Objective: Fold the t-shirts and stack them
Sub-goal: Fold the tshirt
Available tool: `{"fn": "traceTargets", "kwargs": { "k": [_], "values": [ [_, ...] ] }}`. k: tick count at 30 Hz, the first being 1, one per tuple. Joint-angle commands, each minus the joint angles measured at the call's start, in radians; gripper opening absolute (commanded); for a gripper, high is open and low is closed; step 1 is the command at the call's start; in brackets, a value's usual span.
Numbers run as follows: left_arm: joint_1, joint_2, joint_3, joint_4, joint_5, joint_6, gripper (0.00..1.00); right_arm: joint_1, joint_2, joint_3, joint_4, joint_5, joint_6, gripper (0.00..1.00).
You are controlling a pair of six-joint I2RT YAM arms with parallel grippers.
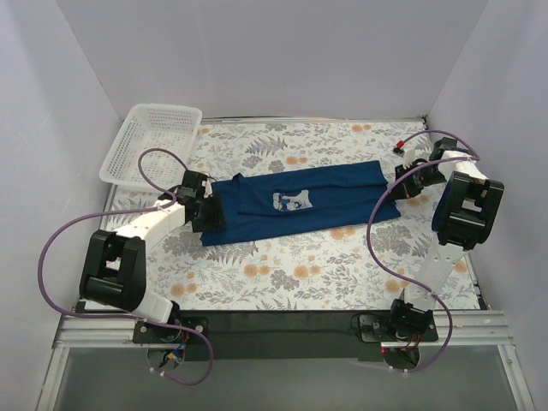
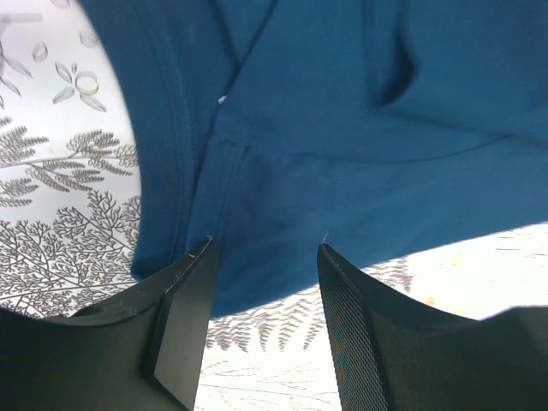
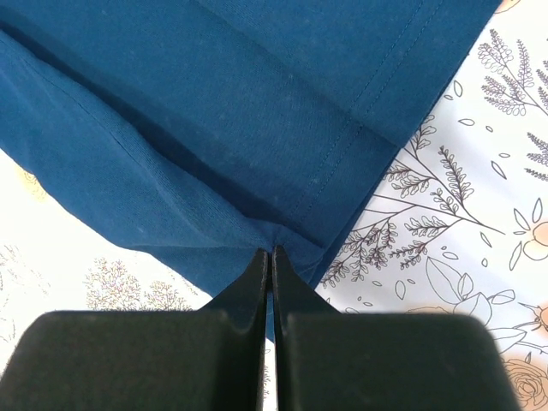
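Presently, right hand (image 3: 271, 250) pinches the navy t-shirt (image 1: 300, 205) hem; left hand (image 2: 265, 243), spread, should close squarely on fabric.

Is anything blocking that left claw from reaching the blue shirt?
Nothing visible. The left gripper is open right at the edge of the navy t-shirt, with only fabric and floral tablecloth showing between its fingers.

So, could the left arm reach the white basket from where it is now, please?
Probably yes. The white basket sits just beyond the left gripper, with nothing standing between them. The gripper's jaws are open over the edge of the t-shirt and hold nothing.
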Motion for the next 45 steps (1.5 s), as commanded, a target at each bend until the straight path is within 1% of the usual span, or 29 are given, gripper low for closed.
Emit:
{"fn": "traceTargets", "kwargs": {
  "k": [1,5,8,13,20,22,24,25,27,28,29,37,42,45],
  "values": [
    [0.006,0.023,0.03,-0.03,-0.041,0.02,0.47,0.002,-0.017,0.002,0.018,-0.026,0.007,0.01],
    [0.006,0.042,0.035,-0.042,-0.068,0.021,0.45,0.001,-0.012,0.001,0.018,-0.026,0.005,0.01],
    [0.006,0.043,0.034,-0.06,-0.121,0.015,0.44,0.001,-0.011,0.002,0.018,-0.031,0.005,0.01],
    [0.006,0.0,0.02,-0.085,-0.141,0.014,0.44,0.002,-0.011,-0.001,0.021,-0.029,0.005,0.01],
    [0.006,-0.014,-0.016,-0.102,-0.123,0.005,0.43,0.002,-0.008,0.001,0.022,-0.031,0.008,0.01],
    [0.006,-0.009,-0.016,-0.103,-0.104,0.005,0.4,0.002,-0.008,0.001,0.022,-0.028,0.008,0.01],
    [0.006,-0.007,-0.011,-0.106,-0.095,0.005,0.31,0.002,-0.009,0.001,0.022,-0.028,0.008,0.01],
    [0.006,-0.004,-0.009,-0.108,-0.095,0.005,0.23,0.002,-0.011,-0.001,0.021,-0.026,0.008,0.01],
    [0.006,-0.004,-0.011,-0.115,-0.095,0.002,0.14,0.002,-0.012,-0.004,0.021,-0.026,0.008,0.01],
    [0.006,-0.009,-0.011,-0.117,-0.095,0.002,0.05,0.002,-0.014,-0.003,0.021,-0.025,0.008,0.01],
    [0.006,-0.013,-0.012,-0.122,-0.095,0.0,0.0,0.002,-0.015,-0.004,0.022,-0.023,0.008,0.01],
    [0.006,-0.058,0.015,-0.157,-0.098,-0.006,0.0,-0.007,-0.048,-0.01,0.024,0.012,0.008,0.01],
    [0.006,-0.067,0.069,-0.244,-0.095,0.003,0.0,-0.014,-0.049,-0.003,0.027,0.046,0.039,0.01],
    [0.006,-0.082,0.076,-0.281,-0.095,0.009,0.0,-0.014,-0.042,0.013,0.021,0.034,0.062,0.01]
  ]
}}
